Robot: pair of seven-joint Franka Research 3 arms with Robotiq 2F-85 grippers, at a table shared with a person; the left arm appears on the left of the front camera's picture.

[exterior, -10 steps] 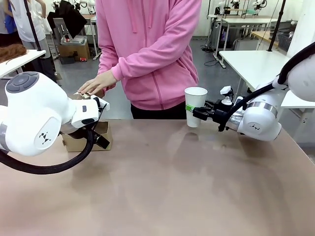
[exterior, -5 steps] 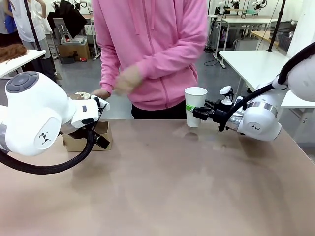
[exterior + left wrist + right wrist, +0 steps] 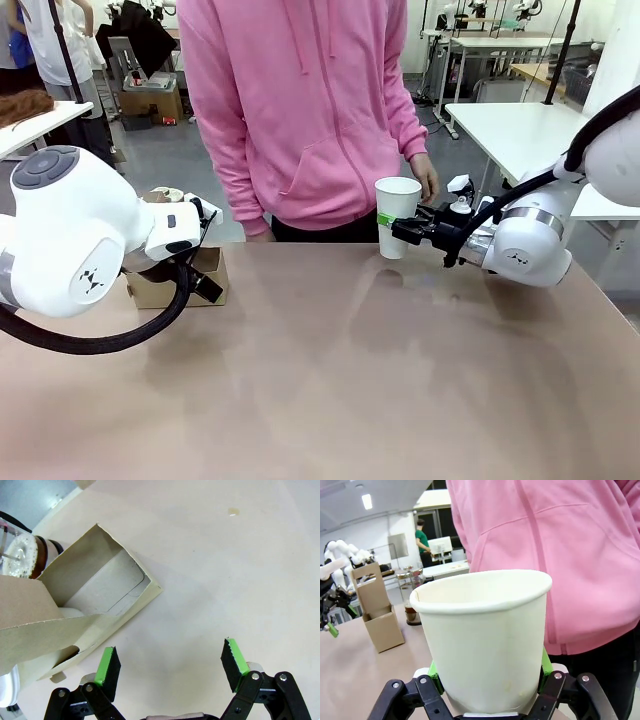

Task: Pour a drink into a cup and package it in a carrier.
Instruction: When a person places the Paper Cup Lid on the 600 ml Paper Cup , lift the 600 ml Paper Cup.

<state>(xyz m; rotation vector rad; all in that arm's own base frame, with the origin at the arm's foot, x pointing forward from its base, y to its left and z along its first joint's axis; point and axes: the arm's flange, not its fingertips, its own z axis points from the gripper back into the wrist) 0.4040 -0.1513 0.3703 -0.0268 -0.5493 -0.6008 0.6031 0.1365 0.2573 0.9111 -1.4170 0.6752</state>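
At the left, the left gripper (image 3: 171, 663) hangs over the table (image 3: 350, 380) with its jaws spread wide and nothing between them, just beside the brown cardboard carrier (image 3: 100, 582), which stands on the table near the far left edge. A person in a pink hoodie (image 3: 300, 110) stands at the far side, 1 hand (image 3: 428, 185) lowered behind the cup (image 3: 397, 215). To the right, the right gripper (image 3: 398, 229) is clamped on the white paper cup's lower half, holding it upright near the table's far edge.
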